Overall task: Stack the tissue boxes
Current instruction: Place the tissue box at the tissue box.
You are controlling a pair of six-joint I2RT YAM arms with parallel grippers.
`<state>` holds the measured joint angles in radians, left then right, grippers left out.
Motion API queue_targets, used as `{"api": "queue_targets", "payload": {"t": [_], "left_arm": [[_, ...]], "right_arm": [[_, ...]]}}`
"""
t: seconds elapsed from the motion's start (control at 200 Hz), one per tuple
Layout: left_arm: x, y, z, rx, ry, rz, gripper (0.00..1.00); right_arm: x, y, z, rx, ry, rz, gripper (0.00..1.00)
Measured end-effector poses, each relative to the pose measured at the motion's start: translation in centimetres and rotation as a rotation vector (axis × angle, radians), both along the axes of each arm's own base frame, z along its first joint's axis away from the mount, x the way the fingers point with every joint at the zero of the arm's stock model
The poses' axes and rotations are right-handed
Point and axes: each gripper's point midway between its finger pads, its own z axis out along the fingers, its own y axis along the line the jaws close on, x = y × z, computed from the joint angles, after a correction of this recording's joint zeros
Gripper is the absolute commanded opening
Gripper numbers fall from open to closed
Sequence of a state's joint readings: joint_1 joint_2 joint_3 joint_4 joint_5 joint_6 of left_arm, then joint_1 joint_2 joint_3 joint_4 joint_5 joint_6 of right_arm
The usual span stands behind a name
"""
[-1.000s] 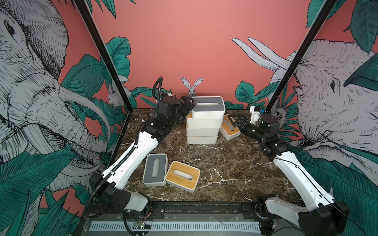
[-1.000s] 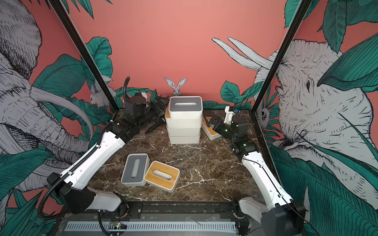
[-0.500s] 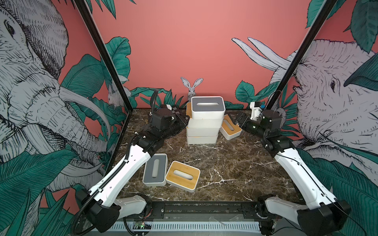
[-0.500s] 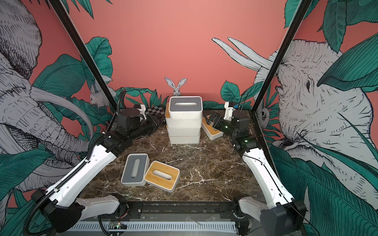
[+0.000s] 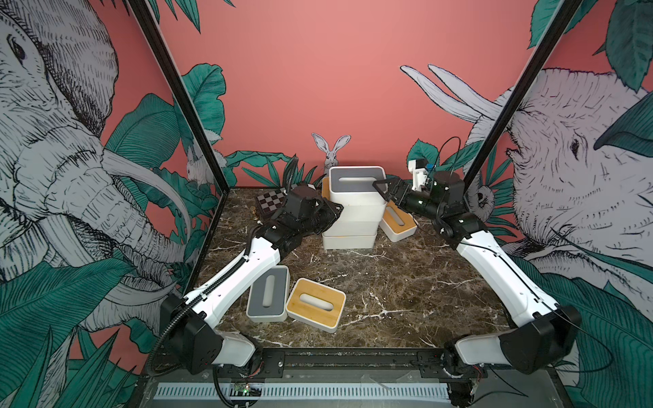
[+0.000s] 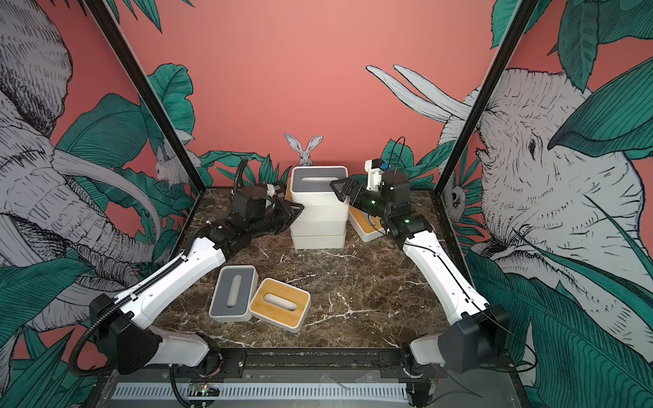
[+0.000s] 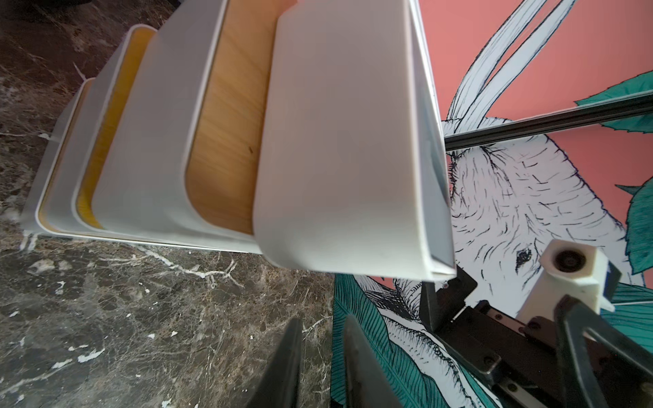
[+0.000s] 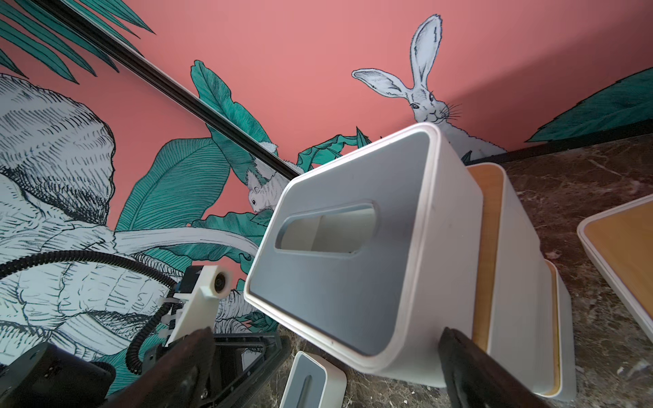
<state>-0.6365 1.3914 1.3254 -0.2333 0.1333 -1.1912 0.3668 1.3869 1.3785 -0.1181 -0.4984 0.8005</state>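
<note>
Rear centre: the stack (image 5: 349, 226) of tissue boxes, grey-lidded box (image 5: 355, 178) uppermost, staggered. The right gripper (image 5: 384, 189), jaws wide, brackets its end, holding nothing; the left gripper (image 5: 335, 211), closed and empty, flanks the stack. Square it gently.

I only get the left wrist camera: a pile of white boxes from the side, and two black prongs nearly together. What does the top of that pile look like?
Observer: The top tissue box has a grey lid with an oval slot.
Visitor: Is the other arm near it?
Observer: Yes, the right gripper stands open at that box's right end.
Visitor: Any boxes not piled yet?
Observer: Three: a grey-lidded box and a bamboo-lidded box at the front, and a second bamboo box right of the stack.
</note>
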Motion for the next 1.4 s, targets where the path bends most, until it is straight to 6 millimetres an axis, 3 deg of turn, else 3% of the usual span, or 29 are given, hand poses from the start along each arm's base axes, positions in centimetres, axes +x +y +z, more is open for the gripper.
{"api": "queue_targets", "payload": {"t": [0.29, 0.675, 1.07, 1.255, 1.4], "left_arm": [[0.7, -0.4, 2.0, -0.029, -0.046, 0.007, 0.25], [2.2, -1.1, 1.1, -0.019, -0.03, 0.005, 0.26], [2.3, -1.1, 1.1, -0.02, -0.03, -0.003, 0.3], [0.7, -0.3, 1.5, 0.04, -0.043, -0.045, 0.41], [-2.6, 2.1, 3.3, 0.108, -0.078, -0.073, 0.62]], "right_arm": [[0.1, 0.1, 0.2, 0.004, -0.002, 0.0, 0.99], [-0.5, -0.7, 0.8, -0.01, -0.013, -0.029, 0.99], [-0.9, -1.1, 0.9, -0.033, -0.024, -0.042, 0.99], [-2.0, -2.5, 0.9, -0.075, -0.035, -0.079, 0.99], [-3.1, -4.6, 1.9, -0.076, -0.059, -0.135, 0.99]]}}
